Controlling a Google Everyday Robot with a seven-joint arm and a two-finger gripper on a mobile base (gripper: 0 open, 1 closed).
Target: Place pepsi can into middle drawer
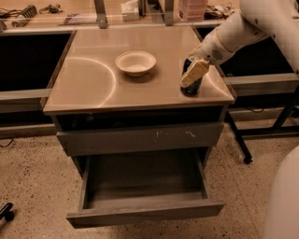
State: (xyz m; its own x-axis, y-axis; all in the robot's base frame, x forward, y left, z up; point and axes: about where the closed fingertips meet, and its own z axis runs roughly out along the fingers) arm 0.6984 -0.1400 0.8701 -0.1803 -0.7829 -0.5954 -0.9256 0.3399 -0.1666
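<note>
The pepsi can (191, 90), dark blue, stands upright near the right front corner of the cabinet top (93, 79). My gripper (192, 77) comes in from the upper right on a white arm and is at the can, with a cream part of it covering the can's upper front. The can's base rests on the top. The middle drawer (145, 212) is pulled open below, its plain front panel toward me and its dark inside showing nothing in it.
A shallow cream bowl (136, 62) sits mid-top, left of the can. Above the open drawer is a shut drawer front with pale scratch marks (140, 137). A black table leg with a caster (239, 140) stands to the right. A shelf with clutter (56, 11) runs behind.
</note>
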